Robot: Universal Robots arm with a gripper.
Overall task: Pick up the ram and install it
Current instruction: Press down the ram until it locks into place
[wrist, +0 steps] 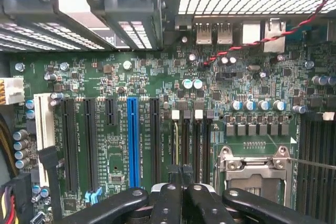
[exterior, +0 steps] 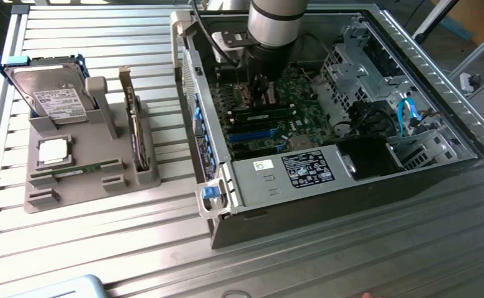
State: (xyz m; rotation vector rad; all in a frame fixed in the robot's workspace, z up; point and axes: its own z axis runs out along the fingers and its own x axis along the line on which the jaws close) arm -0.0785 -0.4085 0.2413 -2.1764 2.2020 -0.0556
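Inside the computer case [exterior: 440, 93], the clenched end effector [wrist: 181, 174] presses 1 ram [exterior: 264, 114] beneath it.

We see our arm [exterior: 277, 22] as a silver-grey cylinder banded in black, narrowing into a black wrist housing, while our gripper [wrist: 181, 174] shows glossy black curved linkage bars studded with small silver screws.

High overview and close wrist look

The exterior view looks steeply down from above on the slatted table [exterior: 101, 248] and open computer case [exterior: 440, 81]; the wrist view stares closely at the motherboard [wrist: 131, 77], which both views share.
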